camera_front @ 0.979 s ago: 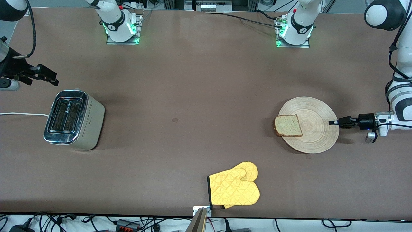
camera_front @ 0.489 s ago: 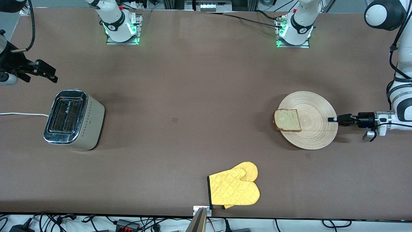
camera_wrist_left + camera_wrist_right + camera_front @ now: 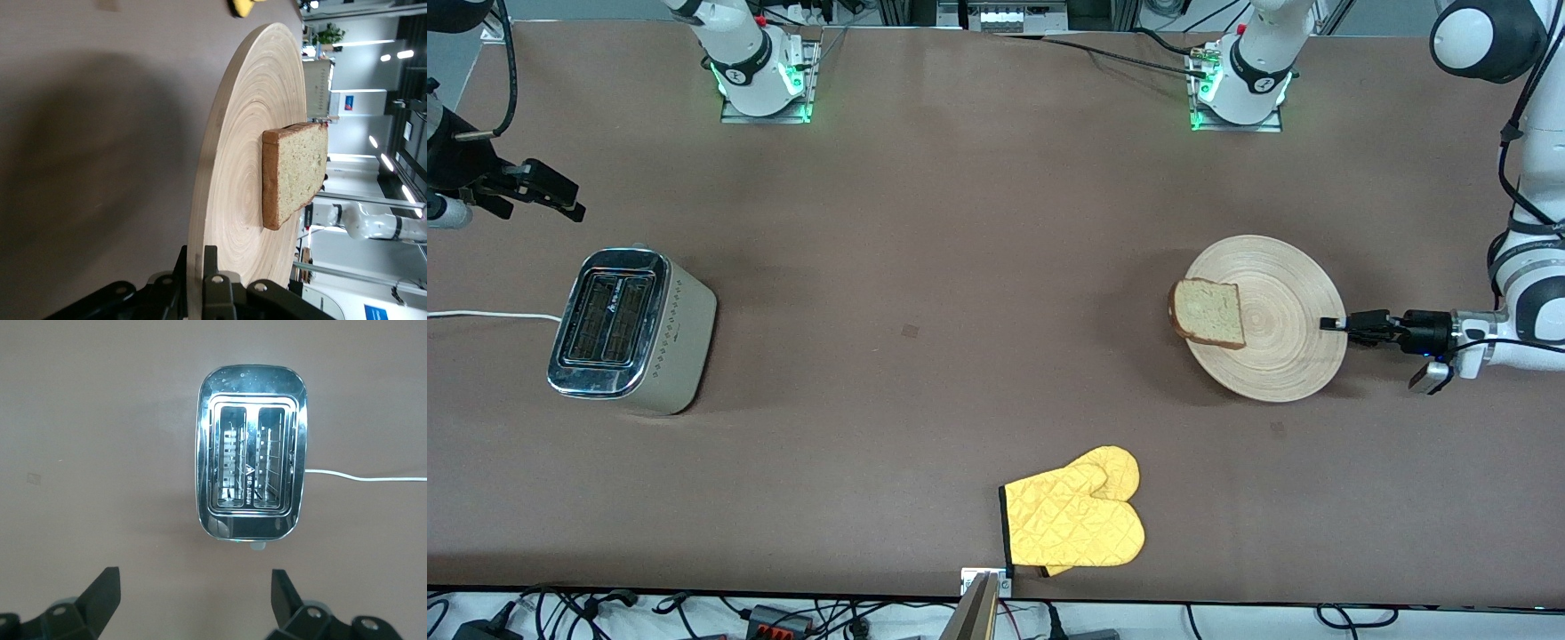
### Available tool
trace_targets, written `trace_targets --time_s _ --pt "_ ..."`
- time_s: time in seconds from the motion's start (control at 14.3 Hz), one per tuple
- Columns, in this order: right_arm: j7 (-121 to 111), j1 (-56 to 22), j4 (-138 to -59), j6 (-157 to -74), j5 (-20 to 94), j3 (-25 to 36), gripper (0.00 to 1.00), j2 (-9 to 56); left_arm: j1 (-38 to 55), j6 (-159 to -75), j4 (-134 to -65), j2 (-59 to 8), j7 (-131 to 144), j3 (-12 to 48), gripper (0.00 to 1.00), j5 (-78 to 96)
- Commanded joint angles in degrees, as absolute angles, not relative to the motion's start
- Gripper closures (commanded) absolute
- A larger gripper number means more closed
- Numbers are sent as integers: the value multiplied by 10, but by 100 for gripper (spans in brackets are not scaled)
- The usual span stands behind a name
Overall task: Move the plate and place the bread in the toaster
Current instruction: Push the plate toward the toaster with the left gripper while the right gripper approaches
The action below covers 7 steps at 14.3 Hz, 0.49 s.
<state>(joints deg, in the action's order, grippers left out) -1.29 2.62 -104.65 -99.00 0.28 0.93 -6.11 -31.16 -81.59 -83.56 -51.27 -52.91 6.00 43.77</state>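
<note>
We note the left gripper (image 3: 1334,324) clamped on the plate (image 3: 1276,356) rim, lifted off the table (image 3: 960,267); bread (image 3: 1209,313) lies at its opposite edge. Right gripper (image 3: 551,197), jaws spread, hangs above the toaster (image 3: 631,331).

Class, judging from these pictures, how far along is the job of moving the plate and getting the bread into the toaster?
Done: the left gripper is shut on the plate rim. In hand: the plate is lifted, the bread riding on it. Left: the toaster slots are empty; the right gripper, open, waits above the toaster.
</note>
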Motion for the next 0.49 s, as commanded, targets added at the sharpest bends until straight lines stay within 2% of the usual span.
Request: trace_targets --time_s 0.0,0.42 --pt "-8 31 -1055 -998 13 7 0 -70 -311 -795 -834 -497 -514 102 99 468" --pt "-9 31 -1034 -1000 8 8 0 -53 -250 -844 -839 -490 -424 184 99 490"
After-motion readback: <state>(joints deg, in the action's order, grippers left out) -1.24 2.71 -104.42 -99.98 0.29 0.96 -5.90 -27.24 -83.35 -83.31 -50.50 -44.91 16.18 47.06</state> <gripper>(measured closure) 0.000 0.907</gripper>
